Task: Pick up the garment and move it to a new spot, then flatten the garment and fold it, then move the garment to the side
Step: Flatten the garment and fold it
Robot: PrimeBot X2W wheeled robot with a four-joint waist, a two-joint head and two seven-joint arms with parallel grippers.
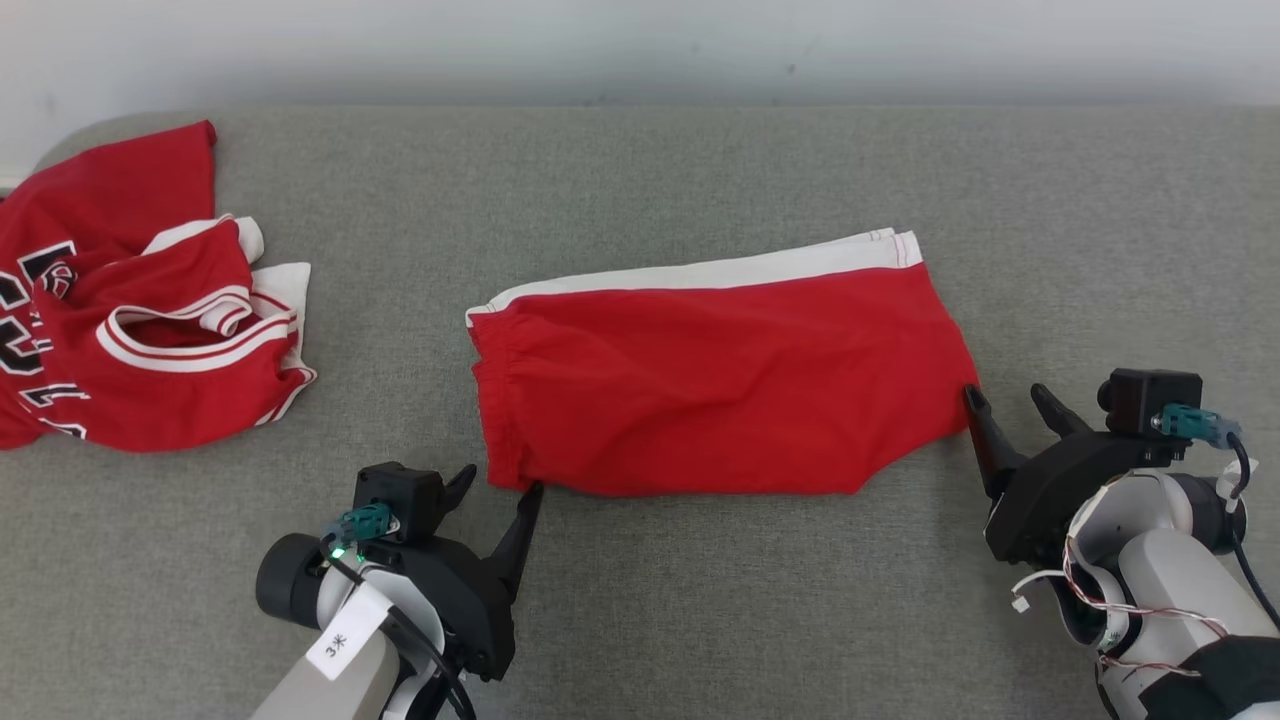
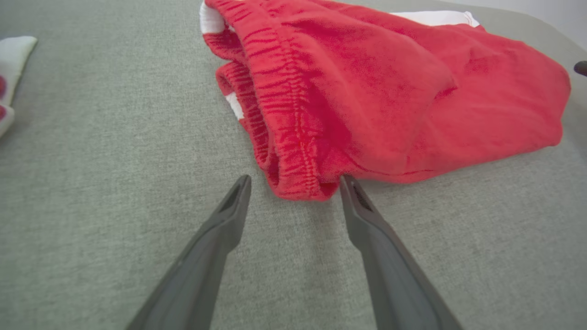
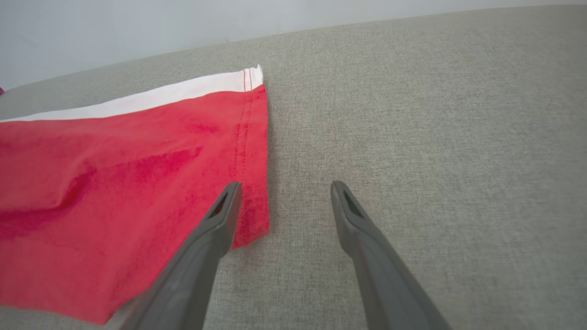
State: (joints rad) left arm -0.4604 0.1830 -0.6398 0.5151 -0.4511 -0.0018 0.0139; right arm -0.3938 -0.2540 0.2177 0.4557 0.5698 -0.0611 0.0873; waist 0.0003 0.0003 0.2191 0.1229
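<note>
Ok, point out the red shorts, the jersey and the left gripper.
red shorts (image 1: 720, 390), head view, middle of the fabric.
jersey (image 1: 180, 400), head view, its crumpled front.
left gripper (image 1: 502, 480), head view, between its fingertips.

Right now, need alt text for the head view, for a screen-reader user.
Red shorts with a white stripe lie flat on a grey fabric surface. The open left gripper sits at their near waistband corner, the open right gripper at the near hem corner. A crumpled red jersey lies at the far left.
</note>
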